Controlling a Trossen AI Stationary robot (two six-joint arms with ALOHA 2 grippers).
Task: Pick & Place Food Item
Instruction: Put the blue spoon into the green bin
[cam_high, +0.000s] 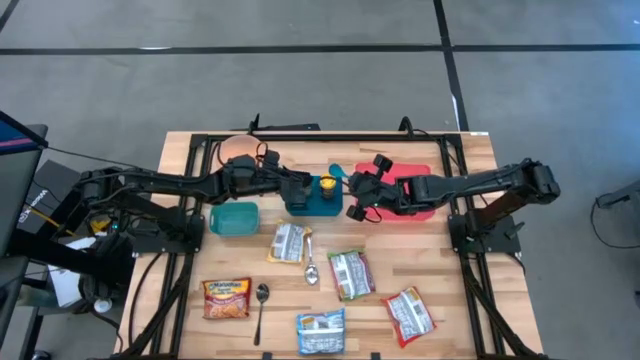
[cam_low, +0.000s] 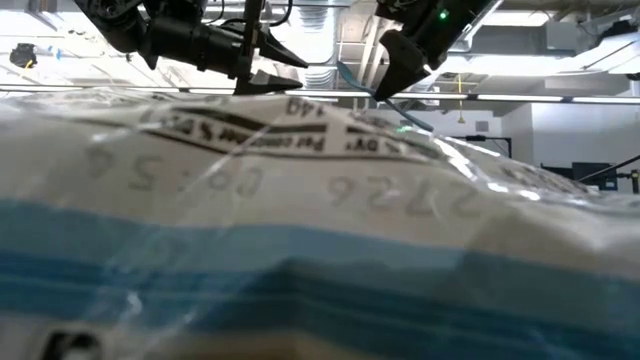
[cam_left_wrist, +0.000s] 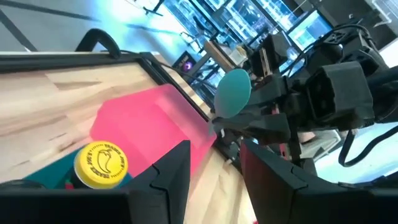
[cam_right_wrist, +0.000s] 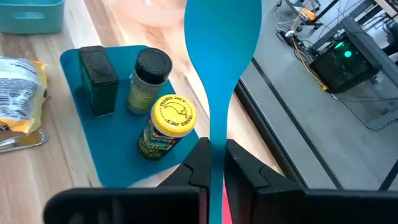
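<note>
A blue plate (cam_high: 320, 207) in the middle of the table carries a yellow-lidded jar (cam_right_wrist: 168, 124), a black-lidded jar (cam_right_wrist: 149, 76) and a dark box (cam_right_wrist: 96, 81), all standing upright. My left gripper (cam_left_wrist: 214, 158) hovers open above the plate's left part (cam_high: 298, 192), pointing almost level toward the jar (cam_left_wrist: 101, 165), nothing between its fingers. My right gripper (cam_right_wrist: 214, 158) hangs above the plate's right edge (cam_high: 358, 190), shut on a teal spoon (cam_right_wrist: 221, 37). My right gripper pinches the teal spoon's handle (cam_right_wrist: 216, 140) between its two fingers. The spoon sticks out ahead of the fingers, its bowl (cam_left_wrist: 233, 93) toward the table's left and raised. It is lifted clear, above the plate and the jars.
A red plate (cam_high: 415, 195) lies under my right arm. A teal tub (cam_high: 233, 217) and a pink bowl (cam_high: 240, 150) stand at the left. Several food packets (cam_high: 350, 273) and two metal spoons (cam_high: 262, 300) lie toward the near edge. One packet (cam_low: 300, 250) fills the low view.
</note>
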